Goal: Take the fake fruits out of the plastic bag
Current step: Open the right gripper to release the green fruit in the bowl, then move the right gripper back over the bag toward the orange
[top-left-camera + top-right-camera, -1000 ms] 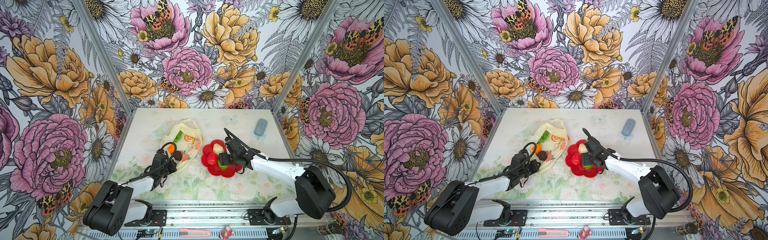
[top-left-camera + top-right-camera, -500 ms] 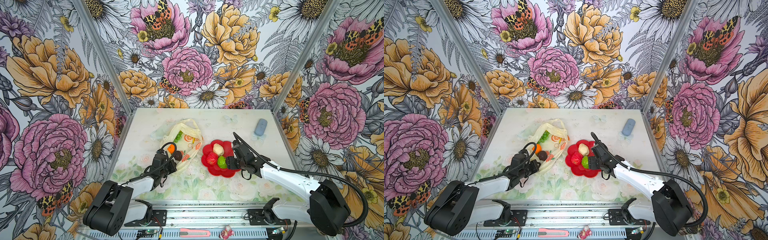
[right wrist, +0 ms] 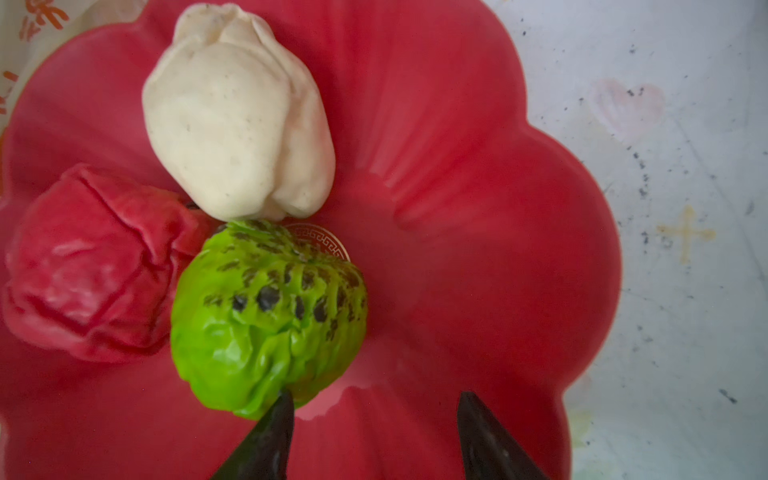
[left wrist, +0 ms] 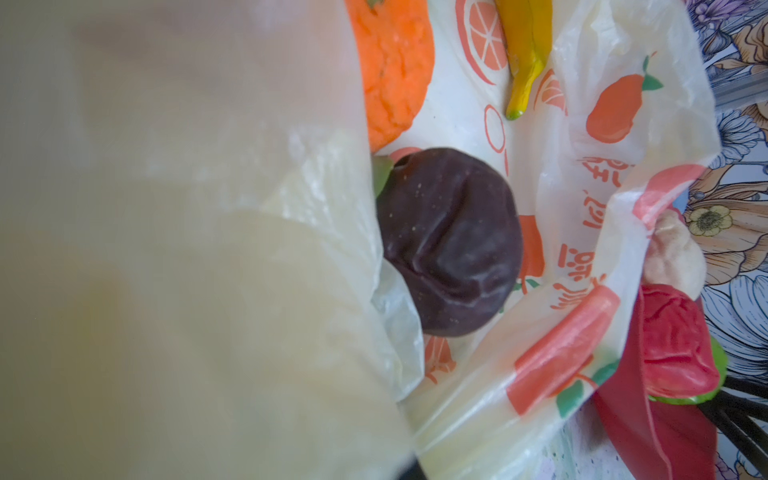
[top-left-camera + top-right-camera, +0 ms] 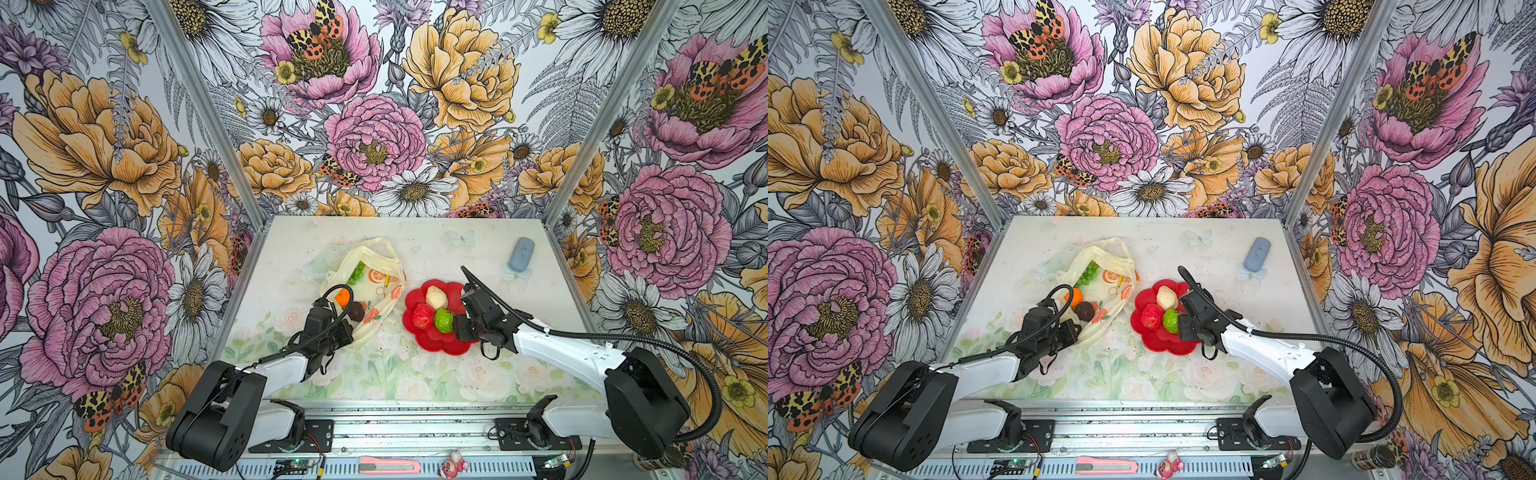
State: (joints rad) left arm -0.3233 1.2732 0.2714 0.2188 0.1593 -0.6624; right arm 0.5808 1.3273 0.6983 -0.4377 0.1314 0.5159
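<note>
While plastic bag (image 5: 376,266) edge is clamped by left gripper (image 5: 350,332), right gripper (image 3: 376,399) jaws held apart over red flower-shaped plate (image 3: 498,187), green bumpy fruit (image 3: 266,320) on plate touched by one jaw, red fruit (image 3: 91,266), cream fruit (image 3: 237,124) alongside.

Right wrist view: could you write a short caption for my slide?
Open right gripper over red plate with cream fruit, red fruit, green fruit.
</note>
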